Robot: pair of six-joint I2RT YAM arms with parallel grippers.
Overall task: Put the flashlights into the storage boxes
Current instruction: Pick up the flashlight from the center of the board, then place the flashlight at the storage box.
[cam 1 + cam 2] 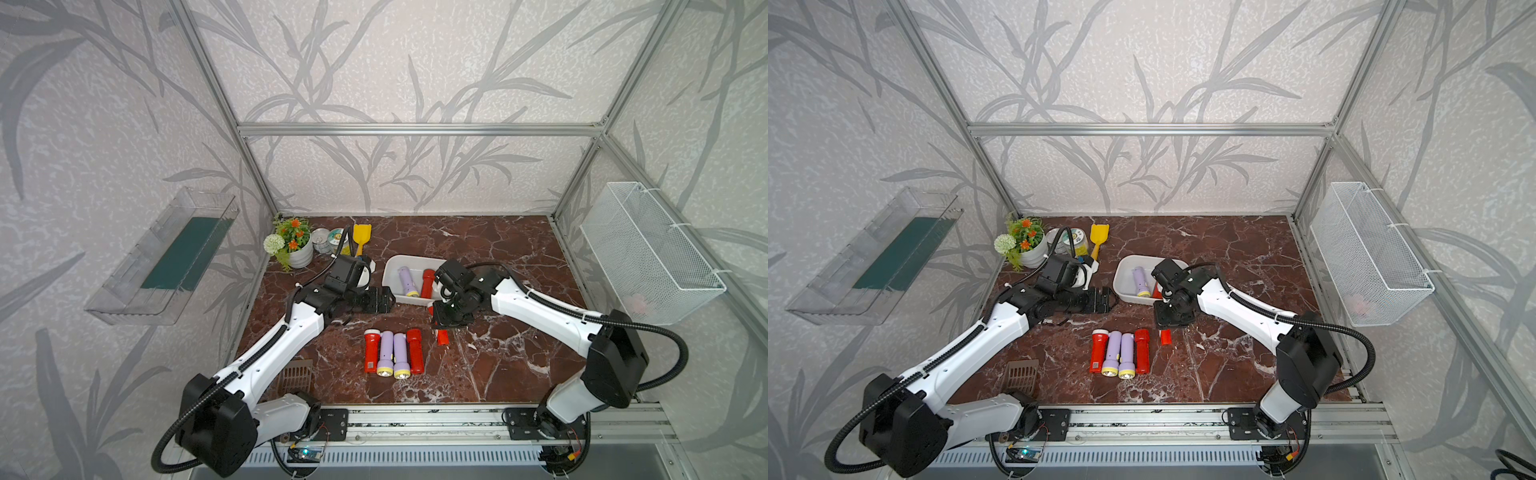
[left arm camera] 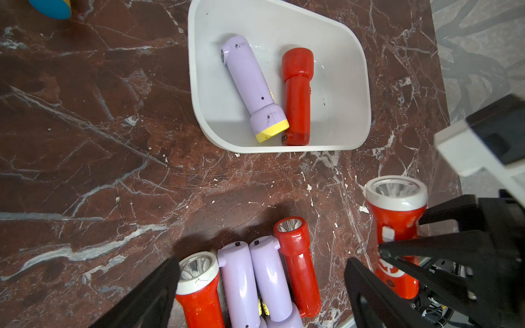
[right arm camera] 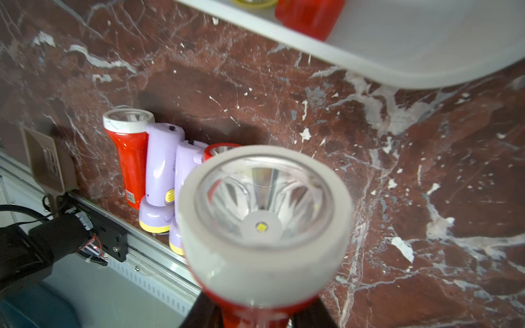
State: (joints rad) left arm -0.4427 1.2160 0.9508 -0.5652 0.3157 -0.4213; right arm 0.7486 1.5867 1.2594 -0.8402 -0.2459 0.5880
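Right claw (image 2: 397, 251) grips a red flashlight (image 2: 396, 224) beside the white tub (image 2: 355, 85); left claw (image 2: 261, 289) released. Next, likely: clear the rim.

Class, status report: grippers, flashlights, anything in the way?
Right gripper shut on red flashlight. Left gripper open, empty. Two flashlights in box, four on table. Nothing blocks the box.

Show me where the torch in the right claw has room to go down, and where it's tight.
In the tub, bare floor lies between the red torch and the wall away from the lilac torch. Bare marble lies between tub and the row of four torches. Tight: that row, packed side by side.
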